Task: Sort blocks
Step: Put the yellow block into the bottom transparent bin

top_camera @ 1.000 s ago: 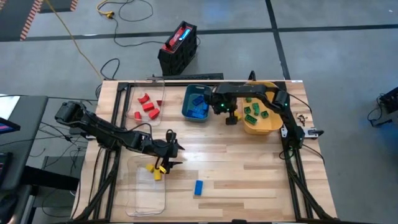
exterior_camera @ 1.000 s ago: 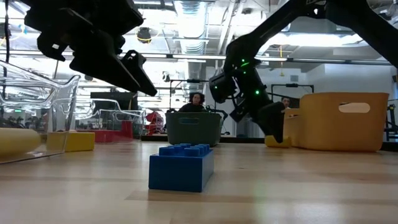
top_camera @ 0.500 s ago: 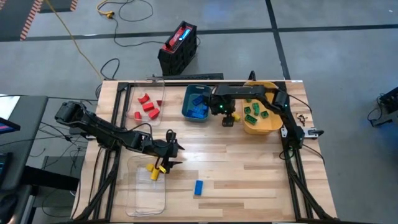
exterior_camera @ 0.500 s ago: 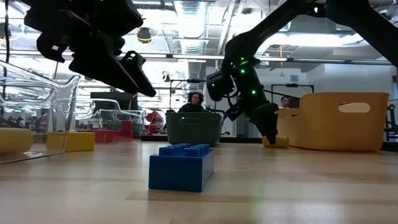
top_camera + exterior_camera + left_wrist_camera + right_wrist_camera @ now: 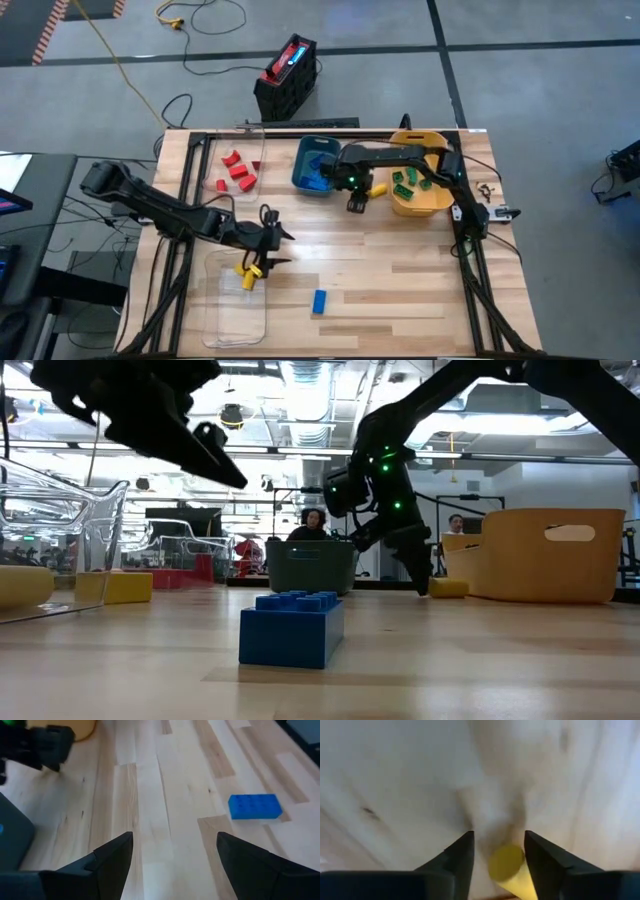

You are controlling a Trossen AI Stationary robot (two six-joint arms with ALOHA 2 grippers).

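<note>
Two bins [image 5: 425,201], two clear trays [image 5: 232,315], one loose blue block [image 5: 319,301].

Blue brick [image 5: 319,301] on pale wood table [image 5: 400,280]. Red bricks [image 5: 238,171] in clear tray [image 5: 200,160]. Green bricks [image 5: 410,178] in yellow bin [image 5: 432,203].

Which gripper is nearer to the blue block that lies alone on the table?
The left. The left gripper hovers just up-left of the blue block; the right gripper is farther away, between the teal bin and yellow bin.

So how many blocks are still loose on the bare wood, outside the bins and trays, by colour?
Blue block: 1
Yellow block, next to the right gripper: 1
Total: 2
</note>
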